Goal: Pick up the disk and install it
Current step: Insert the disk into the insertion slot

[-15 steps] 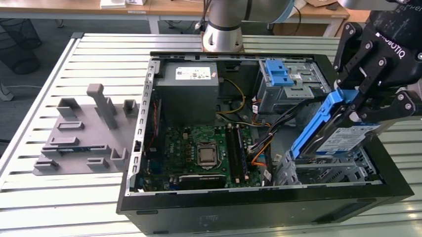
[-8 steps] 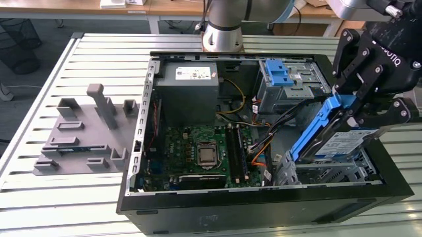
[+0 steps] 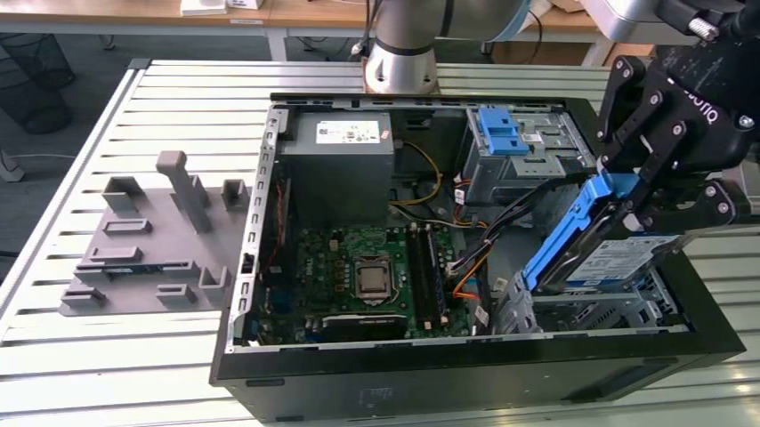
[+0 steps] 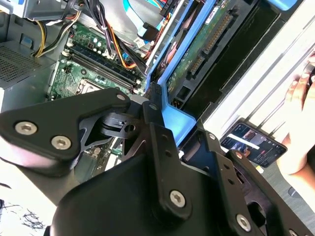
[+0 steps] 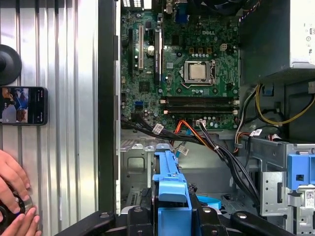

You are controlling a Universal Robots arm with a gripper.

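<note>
The disk [image 3: 618, 258] is held tilted over the drive cage [image 3: 594, 311] at the corner of the open computer case [image 3: 475, 378] on the exterior view's right. Its bright blue frame [image 3: 570, 236] runs steeply down its long edge; a white-and-blue label faces outward, its print too small to read. In the second wrist view the disk's [image 4: 197, 54] green circuit-board underside and edge connector show. The gripper [image 3: 665, 191] is closed on the disk, its black fingers [image 3: 647, 133] clamping the blue frame; the first wrist view shows the frame [image 5: 170, 196] between them.

Room is tight: cable bundles [image 3: 499, 222] cross just beside the disk's lower end, and the case wall lies near on the outer side. The motherboard [image 3: 356, 271] area is open. A phone [image 5: 23, 105] and a person's hand [image 5: 15, 196] rest on the slatted table [image 5: 64, 147] outside the case. A grey fixture [image 3: 149, 240] stands well apart.
</note>
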